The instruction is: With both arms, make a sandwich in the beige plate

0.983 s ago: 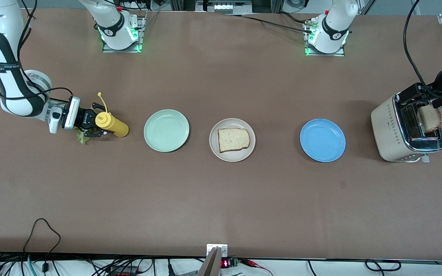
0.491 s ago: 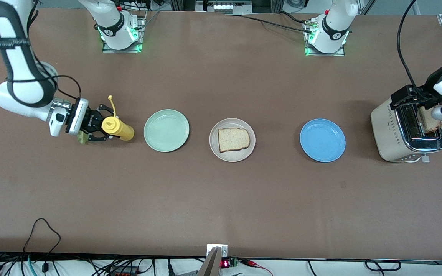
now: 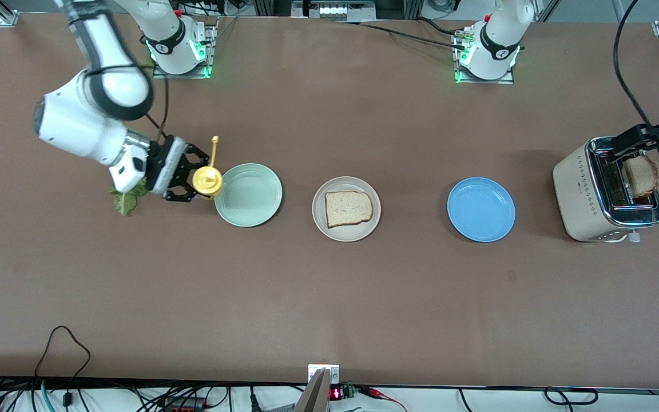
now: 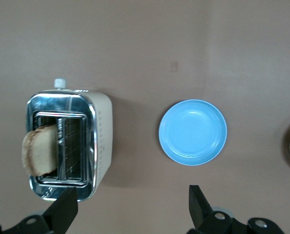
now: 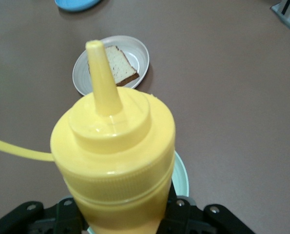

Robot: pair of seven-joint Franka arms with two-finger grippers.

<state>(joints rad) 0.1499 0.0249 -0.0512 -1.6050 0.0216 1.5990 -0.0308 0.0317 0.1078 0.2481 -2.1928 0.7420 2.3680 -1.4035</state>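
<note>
The beige plate sits mid-table with one bread slice on it; both also show in the right wrist view, plate and slice. A second toasted slice stands in the toaster. A green lettuce leaf lies on the table toward the right arm's end. My right gripper is shut on a yellow squeeze bottle, over the mint-green plate's edge. My left gripper is open and empty over the toaster; the slice shows in its slot.
A mint-green plate lies between the lettuce and the beige plate. A blue plate lies between the beige plate and the toaster, also in the left wrist view. Cables hang along the table edge nearest the camera.
My right gripper has lifted the yellow bottle and carried it toward the mint-green plate, uncovering the lettuce. My left gripper is still over the toaster; the slice stays in the slot.
</note>
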